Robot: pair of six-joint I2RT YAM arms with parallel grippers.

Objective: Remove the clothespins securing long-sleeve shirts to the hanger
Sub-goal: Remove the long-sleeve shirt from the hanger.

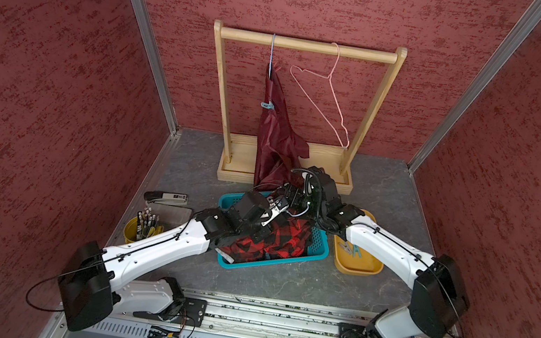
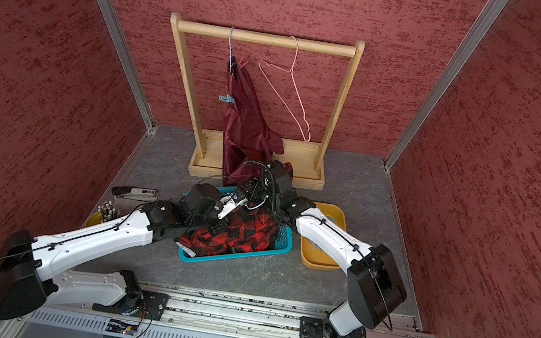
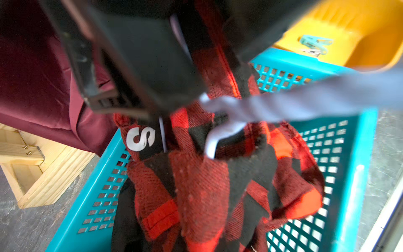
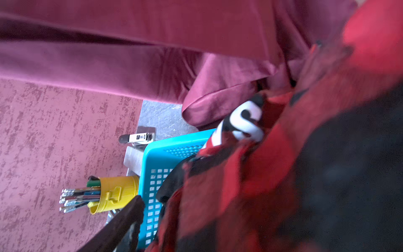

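Grey tabletop (image 1: 385,202): plaid shirt (image 1: 272,243) lies in teal basket (image 1: 318,249), loose clothespins (image 3: 314,44) collected in yellow tray (image 1: 356,266). My left gripper (image 1: 273,211) is closed tight over the shirt, hold unclear; right gripper (image 1: 288,196), opening I cannot tell. One clothespin (image 1: 267,105) secures maroon shirt (image 1: 278,134) to hanger (image 1: 271,56)

White-shelled arms (image 1: 156,251) with black joints and thin black cables.

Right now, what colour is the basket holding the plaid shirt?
Teal blue; the basket shows best in the left wrist view.

Plaid shirt (image 3: 196,185) fills teal basket (image 3: 368,163); clothespins (image 3: 314,44) lie in yellow tray (image 3: 370,39).
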